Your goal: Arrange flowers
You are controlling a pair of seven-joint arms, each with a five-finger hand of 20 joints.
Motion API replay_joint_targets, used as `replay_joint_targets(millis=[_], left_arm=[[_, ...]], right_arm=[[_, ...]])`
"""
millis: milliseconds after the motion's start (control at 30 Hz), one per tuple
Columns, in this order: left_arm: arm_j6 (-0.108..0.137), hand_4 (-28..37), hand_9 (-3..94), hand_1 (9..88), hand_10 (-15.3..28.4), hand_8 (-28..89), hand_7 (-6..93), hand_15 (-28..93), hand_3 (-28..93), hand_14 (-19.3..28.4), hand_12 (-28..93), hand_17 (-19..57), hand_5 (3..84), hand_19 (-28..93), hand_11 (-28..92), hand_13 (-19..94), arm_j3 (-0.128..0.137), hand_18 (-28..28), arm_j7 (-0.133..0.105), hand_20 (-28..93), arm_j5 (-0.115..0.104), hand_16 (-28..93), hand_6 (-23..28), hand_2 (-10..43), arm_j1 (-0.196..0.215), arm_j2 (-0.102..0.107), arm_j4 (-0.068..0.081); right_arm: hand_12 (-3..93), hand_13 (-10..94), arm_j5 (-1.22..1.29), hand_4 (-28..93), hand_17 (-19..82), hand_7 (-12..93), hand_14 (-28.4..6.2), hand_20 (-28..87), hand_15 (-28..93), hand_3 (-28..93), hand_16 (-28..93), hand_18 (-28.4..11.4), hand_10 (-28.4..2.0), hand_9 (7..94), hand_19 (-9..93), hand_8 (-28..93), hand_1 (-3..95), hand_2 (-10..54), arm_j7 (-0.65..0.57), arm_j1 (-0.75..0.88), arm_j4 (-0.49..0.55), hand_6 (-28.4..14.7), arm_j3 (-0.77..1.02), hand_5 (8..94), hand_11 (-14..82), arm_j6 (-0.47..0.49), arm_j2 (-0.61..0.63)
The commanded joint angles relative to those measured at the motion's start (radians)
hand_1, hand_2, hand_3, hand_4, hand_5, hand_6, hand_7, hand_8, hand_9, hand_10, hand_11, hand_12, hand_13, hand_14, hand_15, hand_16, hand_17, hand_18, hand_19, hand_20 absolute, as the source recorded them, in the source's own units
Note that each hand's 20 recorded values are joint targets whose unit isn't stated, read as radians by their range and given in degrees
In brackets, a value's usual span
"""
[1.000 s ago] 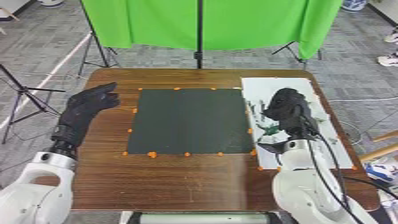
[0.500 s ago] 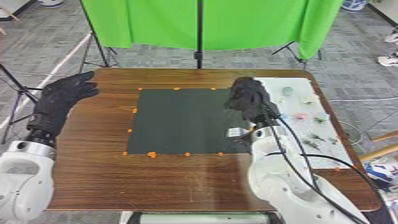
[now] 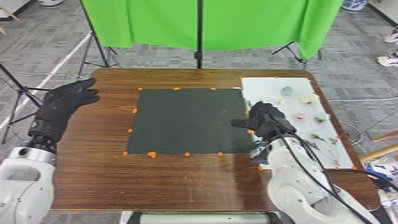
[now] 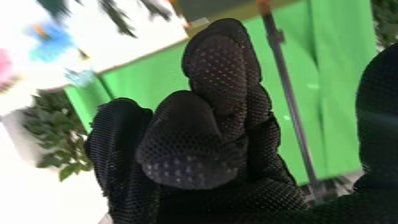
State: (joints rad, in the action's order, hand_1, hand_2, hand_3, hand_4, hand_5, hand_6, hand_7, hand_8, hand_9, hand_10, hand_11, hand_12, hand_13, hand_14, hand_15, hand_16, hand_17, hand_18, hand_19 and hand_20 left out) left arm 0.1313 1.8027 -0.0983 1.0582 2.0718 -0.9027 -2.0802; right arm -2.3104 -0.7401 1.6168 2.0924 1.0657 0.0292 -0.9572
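Flowers (image 3: pixel 300 117): thin green stems, frilly pink bloom, on smooth white sheet (image 3: pixel 258 86) at tabletop's (image 3: pixel 187 185) right edge. Right hand (image 3: pixel 268 119) (mesh glove) has thumb and fingers nearly closed; shifted toward near edge since last frame. Left hand (image 3: pixel 64 102) relaxed, left edge.

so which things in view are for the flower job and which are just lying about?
For the job:
- pink flower
- green sprigs
- white sheet under them
- dark mat, probably the work area

Just about:
- green curtain
- black stand
- blue-and-white pot on the floor, apparently unrelated
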Motion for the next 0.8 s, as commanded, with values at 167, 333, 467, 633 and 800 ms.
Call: replay_joint_targets(millis=[167,333,467,633,800], left_arm=[[-0.016,-22.0,43.9,28.0,15.5,-4,9.7,23,62,20.2,13,8.6,45.0,17,18,37,-0.027,13.9,0.028,17,0.029,-1,5.9,1.7,0.007,-0.02,-0.001],[-0.011,-21.8,44.0,28.0,15.5,-4,9.8,23,62,20.2,13,8.6,45.0,17,18,37,-0.025,13.9,0.031,17,0.036,-1,5.8,1.6,0.014,-0.023,-0.006],[-0.014,-21.6,44.0,28.1,15.5,-4,9.6,23,61,20.3,13,8.6,44.9,17,18,37,-0.03,14.0,0.036,17,0.041,-1,6.0,1.6,0.009,-0.023,-0.007],[-0.019,-21.5,43.9,28.2,15.5,-4,9.5,23,61,20.3,13,8.6,44.9,17,18,37,-0.036,14.0,0.042,16,0.05,-1,6.0,1.5,0.005,-0.023,-0.007],[-0.022,-21.4,43.9,28.2,15.6,-4,9.5,23,61,20.3,13,8.6,44.9,17,18,37,-0.037,14.0,0.043,16,0.052,-1,6.0,1.4,0.005,-0.025,-0.009]], right_arm=[[37.4,92,-0.021,-5,70,36,-3.4,53,60,55,39,-9.4,-17.5,82.8,93,-5,26.8,-9.5,-0.076,0.07,-0.024,-10.0,0.065,68.6,41.0,0.092,-0.023],[37.1,92,-0.018,-5,71,33,-3.4,52,60,55,39,-9.0,-17.6,83.0,93,-4,27.1,-9.5,-0.09,0.096,-0.026,-10.7,0.093,69.3,40.7,0.111,-0.009],[36.9,93,-0.015,-5,71,31,-3.2,52,59,54,39,-9.0,-17.5,83.3,93,-4,26.7,-9.5,-0.109,0.09,-0.044,-10.9,0.089,69.5,40.4,0.118,-0.004],[36.9,93,-0.009,-5,71,31,-3.2,52,59,54,39,-8.9,-17.5,83.3,93,-3,26.3,-9.5,-0.131,0.066,-0.077,-11.0,0.077,69.6,40.6,0.127,-0.013],[37.1,93,-0.024,-5,72,30,-3.1,51,58,54,39,-8.5,-17.5,83.4,93,-3,27.0,-9.5,-0.112,0.088,-0.05,-11.1,0.111,69.7,40.8,0.092,-0.015]])
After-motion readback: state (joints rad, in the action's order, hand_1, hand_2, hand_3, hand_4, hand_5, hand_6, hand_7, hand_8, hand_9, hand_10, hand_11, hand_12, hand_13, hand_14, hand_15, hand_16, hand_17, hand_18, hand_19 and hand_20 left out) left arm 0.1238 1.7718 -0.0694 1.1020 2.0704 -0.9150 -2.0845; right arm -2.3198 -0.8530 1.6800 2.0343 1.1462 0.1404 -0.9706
